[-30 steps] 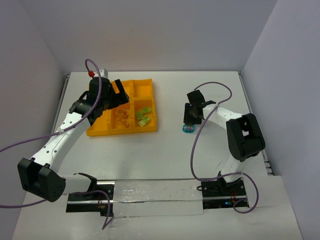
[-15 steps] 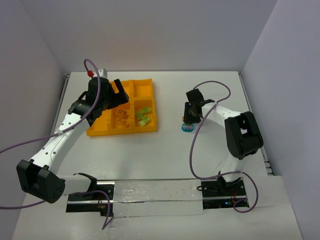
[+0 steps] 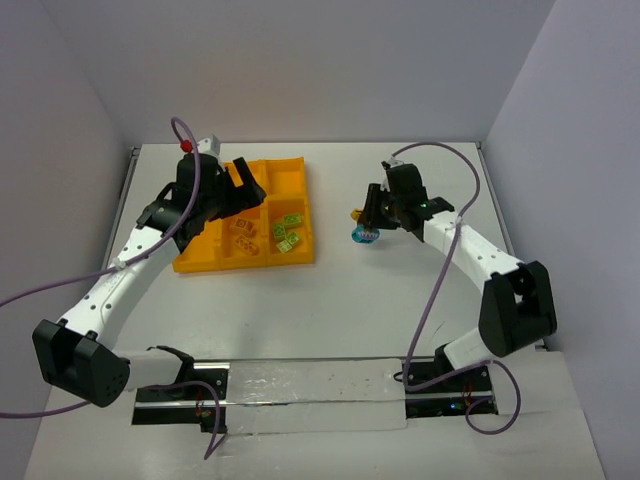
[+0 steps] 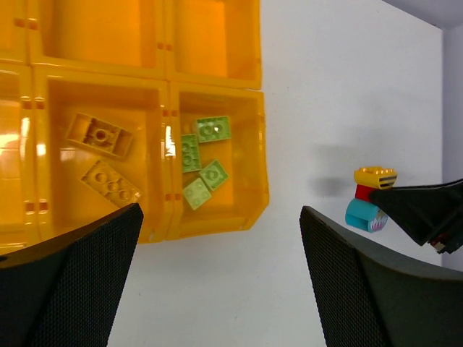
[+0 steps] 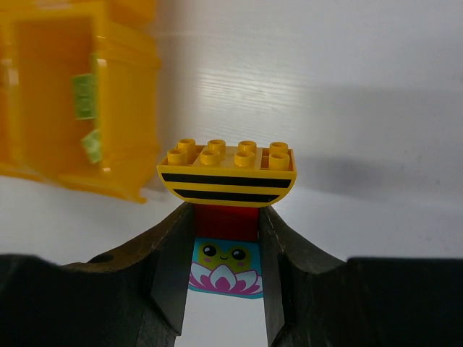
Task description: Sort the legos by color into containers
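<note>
Now | tray (image 4: pixel 217 83): green legos (image 4: pixel 189 152), yellow legos (image 4: pixel 100 135) | left fingers (image 4: pixel 72 282) agape | right fingers (image 5: pixel 170 267) pinch stack (image 5: pixel 228 170)

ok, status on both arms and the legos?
Left end effector open over tray. Right end effector shut on yellow-red-blue stack, right of tray. Green legos binned. Nothing between stack and tray.

Overhead view, two close wrist views, all sharing tray (image 3: pixel 245 264)
</note>
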### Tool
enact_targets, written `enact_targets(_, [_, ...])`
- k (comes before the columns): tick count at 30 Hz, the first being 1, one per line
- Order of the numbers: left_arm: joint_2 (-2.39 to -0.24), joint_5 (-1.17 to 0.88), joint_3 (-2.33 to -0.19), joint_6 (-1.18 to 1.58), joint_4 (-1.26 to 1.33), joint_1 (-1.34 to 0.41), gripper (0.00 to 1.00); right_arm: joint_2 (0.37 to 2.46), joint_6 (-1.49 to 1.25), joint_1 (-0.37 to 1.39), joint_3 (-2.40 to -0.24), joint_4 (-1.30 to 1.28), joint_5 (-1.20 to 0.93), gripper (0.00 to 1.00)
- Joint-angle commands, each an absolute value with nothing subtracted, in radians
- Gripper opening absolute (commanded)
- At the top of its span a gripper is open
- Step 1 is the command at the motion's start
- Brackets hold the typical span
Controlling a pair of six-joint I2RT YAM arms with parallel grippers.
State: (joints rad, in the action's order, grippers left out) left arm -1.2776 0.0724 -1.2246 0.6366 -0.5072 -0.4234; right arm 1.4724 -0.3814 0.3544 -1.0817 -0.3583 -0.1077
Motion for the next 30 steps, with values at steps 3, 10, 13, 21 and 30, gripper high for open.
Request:
enact_targets(3, [-1.347, -0.152, -1.285, 0.701, -0.358, -0.516, 0.95, 1.392, -0.34, 0.421, -1.114, -0.264, -0.225, 0.1])
enact_targets(10, [-1.479, -0.315, -1.349, 0.762, -0.292, -0.575, 0.95, 1.385, -0.319, 0.49, -1.121, -0.26, -0.212, 0.11])
enact_targets(13, [-1.535, -0.383, -1.366, 0.792, -0.278, -0.578, 0.95, 1.371, -0.313, 0.505, -1.118, -0.256, -0.215, 0.11])
enact_targets(21, [-1.654, -0.484, -1.382, 0.85, -0.249, -0.58, 0.94, 1.346, -0.298, 0.52, -1.114, -0.256, -0.227, 0.11])
enact_targets(30, [-1.734, -0.578, -1.379, 0.905, -0.174, -0.596, 0.89, 1.325, -0.295, 0.527, -1.114, -0.26, -0.228, 0.12])
